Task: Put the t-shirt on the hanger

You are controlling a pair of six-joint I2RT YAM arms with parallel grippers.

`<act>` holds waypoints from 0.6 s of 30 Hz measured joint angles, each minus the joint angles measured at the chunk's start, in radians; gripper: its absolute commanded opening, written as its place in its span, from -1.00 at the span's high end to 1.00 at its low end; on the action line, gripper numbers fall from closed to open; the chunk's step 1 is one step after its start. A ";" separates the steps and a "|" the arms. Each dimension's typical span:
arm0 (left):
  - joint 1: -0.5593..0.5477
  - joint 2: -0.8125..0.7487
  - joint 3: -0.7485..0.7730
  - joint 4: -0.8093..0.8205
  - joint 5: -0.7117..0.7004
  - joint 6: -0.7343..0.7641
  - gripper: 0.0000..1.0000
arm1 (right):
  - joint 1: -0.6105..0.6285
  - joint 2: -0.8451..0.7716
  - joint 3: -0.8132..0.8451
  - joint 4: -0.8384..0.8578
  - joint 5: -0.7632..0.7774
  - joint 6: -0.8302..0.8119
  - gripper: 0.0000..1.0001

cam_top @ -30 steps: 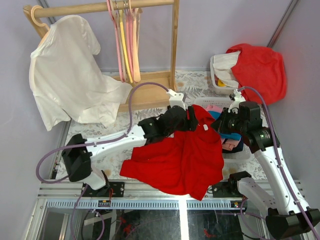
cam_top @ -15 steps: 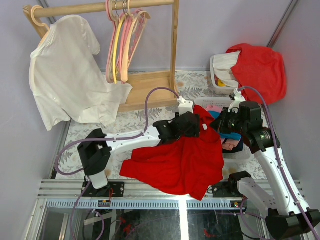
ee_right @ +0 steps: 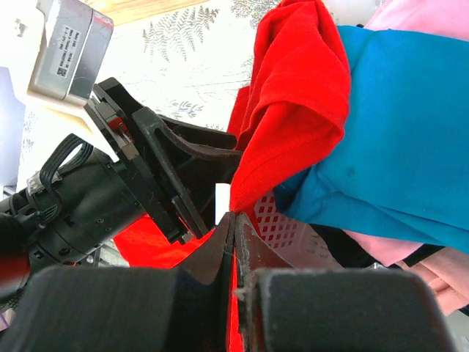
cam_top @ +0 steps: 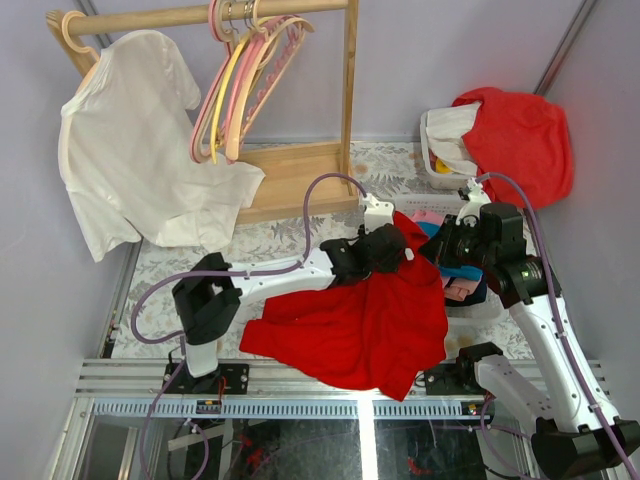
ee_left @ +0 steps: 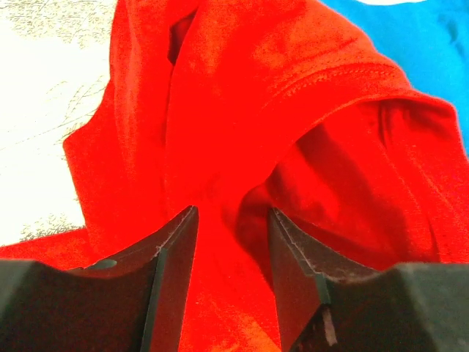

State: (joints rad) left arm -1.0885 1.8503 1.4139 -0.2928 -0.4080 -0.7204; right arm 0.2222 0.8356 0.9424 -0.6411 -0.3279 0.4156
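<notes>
T-shirt (cam_top: 360, 320), red. Hand states first: the left gripper (ee_left: 232, 220) stood with its jaws part-way apart, straddling a raised fold of the red cloth. Cloth filled the gap, but the pads did not visibly press it, so no grip was noted. The right gripper (ee_right: 231, 220) was closed tight, with red cloth running into the seam between its fingers just beside the small white label (ee_right: 222, 198): a pinch at the collar. The two grippers sat just beside each other.

Position: the collar end was held up off the table (cam_top: 280, 240) at the edge of the white basket (ee_right: 282, 220), draped against the blue garment (ee_right: 410, 132) lying in it. The body of the T-shirt lay crumpled on the table in front of the arm bases.

Further out: a wooden rack (cam_top: 349, 90) at the back carried pink and yellow hangers (cam_top: 245, 90) and a white shirt (cam_top: 130, 170). A pale wooden hook (cam_top: 70, 28) showed at the rack's left end above the white shirt. Whether that was the hanger wanted I could not tell, and several free ones hung on the rail.

Judged step: securing a second hold near the neck, well short of any hanging. The next move calls for the left jaws to close on the fold beside the collar. Both holds would then need to part so that the neck opens.
</notes>
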 measured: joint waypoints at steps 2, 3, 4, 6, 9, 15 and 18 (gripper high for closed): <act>0.000 -0.003 -0.005 -0.007 -0.007 -0.002 0.18 | 0.000 -0.003 0.000 0.000 -0.003 0.000 1.00; 0.000 -0.006 -0.011 -0.006 -0.010 -0.003 0.18 | 0.000 -0.004 0.000 0.001 -0.005 0.000 1.00; 0.000 -0.013 -0.022 -0.007 -0.015 -0.007 0.19 | 0.000 -0.005 0.000 0.002 -0.006 0.000 1.00; 0.000 -0.026 -0.053 -0.007 -0.023 -0.013 0.34 | 0.000 -0.006 0.000 0.003 -0.006 0.000 1.00; 0.000 -0.031 -0.070 -0.009 -0.032 -0.022 0.64 | 0.000 -0.008 0.000 0.003 -0.007 0.000 1.00; 0.000 -0.032 -0.070 -0.026 -0.062 -0.026 0.95 | 0.000 -0.013 0.000 0.003 -0.012 0.001 1.00; 0.000 -0.049 -0.070 -0.050 -0.077 -0.023 1.00 | 0.000 -0.013 0.000 0.005 -0.023 0.006 1.00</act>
State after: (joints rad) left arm -1.0885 1.8011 1.3437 -0.3428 -0.4847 -0.7433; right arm 0.2222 0.8227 0.9424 -0.6361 -0.3504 0.4213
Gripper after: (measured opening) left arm 0.014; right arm 0.010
